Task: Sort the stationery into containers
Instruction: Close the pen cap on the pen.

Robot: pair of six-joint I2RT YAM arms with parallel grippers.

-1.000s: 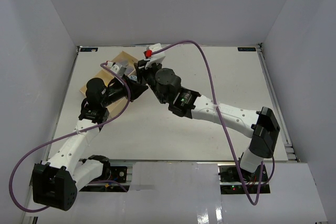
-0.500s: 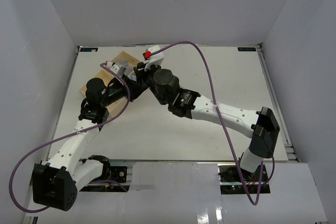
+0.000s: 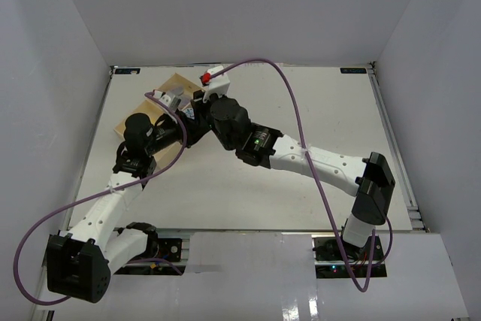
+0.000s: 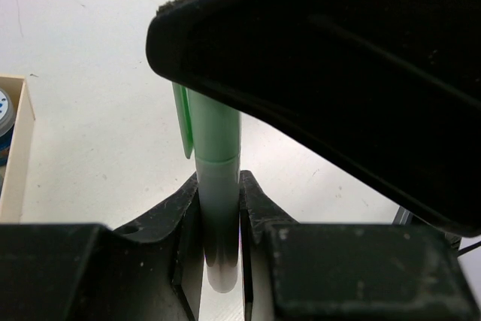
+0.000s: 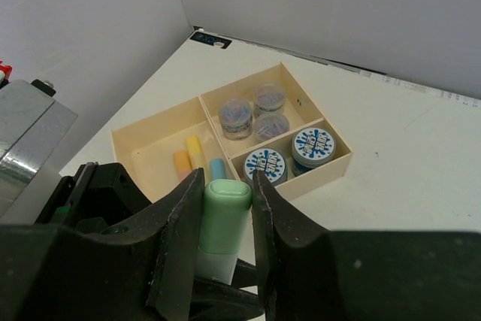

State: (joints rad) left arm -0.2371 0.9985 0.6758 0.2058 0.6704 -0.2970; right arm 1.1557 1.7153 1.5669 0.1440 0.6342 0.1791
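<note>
Left gripper point(image 4: 219, 189): closed on the green stick point(image 4: 216, 137). Its two black fingers point(image 4: 186, 212) press the paler barrel from either side, with no gap showing.
Right gripper point(image 5: 225, 186): drawn in tight on the same stick. Its fingers point(image 5: 176, 223) clamp the rounded green cap end. In the left wrist view its dark body fills the space above the stick.
Green stick: held by both grippers at once, the left on the barrel and the right on the cap. A clip runs down one side of the darker green part. It is outside the tray point(image 5: 334, 165), near the tray's corner, over the white table point(image 4: 90, 73). It does not touch the table.
Tray: shallow pale wood with three compartments. In the overhead view the two wrists partly cover it.
Long compartment of the tray: a yellow stick point(image 5: 195, 148), an orange stick point(image 5: 182, 162) and a blue stick point(image 5: 218, 168) lie side by side on the floor.
Small compartment, farther from the green stick: three clear, greyish tubs stand close together.
Small compartment, nearer the green stick: two jars with blue-and-white lids point(image 5: 265, 165) stand side by side, patterned faces up, against the tray's outer wall.
</note>
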